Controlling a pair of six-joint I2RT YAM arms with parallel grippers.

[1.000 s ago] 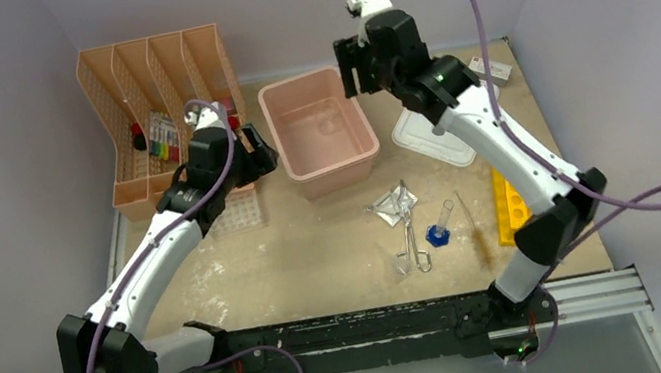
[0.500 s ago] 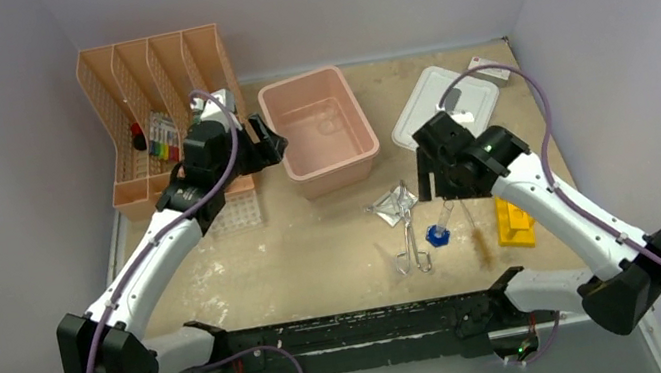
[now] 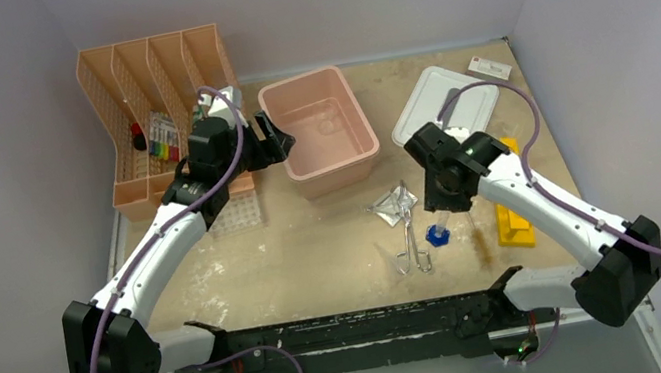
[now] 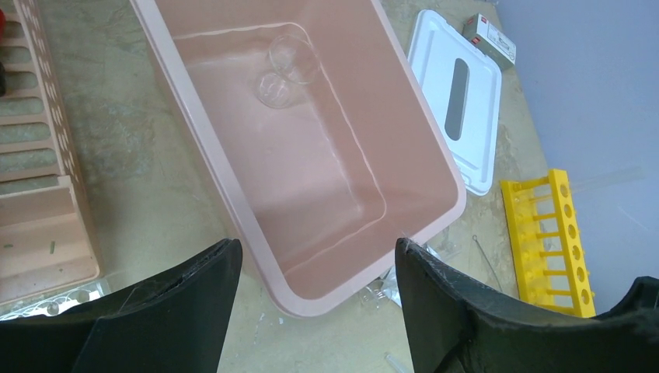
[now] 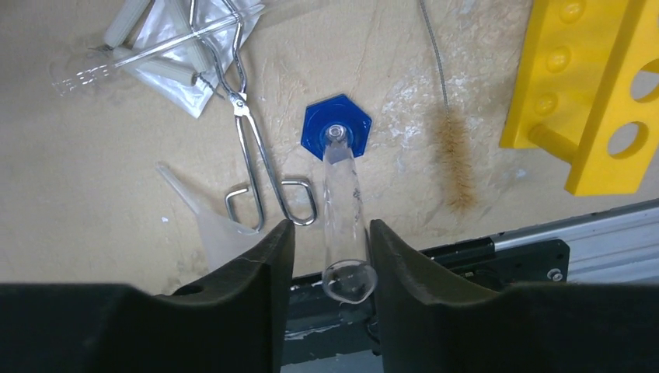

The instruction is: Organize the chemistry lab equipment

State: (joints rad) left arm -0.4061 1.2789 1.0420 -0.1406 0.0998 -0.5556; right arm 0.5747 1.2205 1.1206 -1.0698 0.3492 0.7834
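Note:
A clear tube (image 5: 342, 179) stands on its blue hexagonal cap (image 5: 336, 132). My right gripper (image 5: 330, 256) is open around the tube's top, which lies close to the right finger. It shows from above too (image 3: 445, 200), with the cap (image 3: 438, 232) just below it. Metal forceps (image 3: 408, 239) and a small clear bag (image 3: 394, 203) lie left of the tube. The yellow holed rack (image 3: 511, 212) lies to its right. My left gripper (image 3: 281, 141) is open and empty over the pink bin's near left corner (image 4: 256, 256). The clear tube tray (image 3: 238, 212) sits under my left arm.
The pink bin (image 3: 362, 156) holds one small clear glass beaker (image 4: 284, 70). Its white lid (image 3: 445, 106) lies at the back right, beside a small box (image 3: 490, 67). The peach organizer (image 3: 133, 88) stands at the back left. A thin brush (image 5: 458, 163) and a clear funnel (image 5: 206, 221) lie near the tube.
My right arm has swung from high behind the bin down to the tube, its open fingers now around the top. My left gripper has moved only slightly right by the bin's corner.

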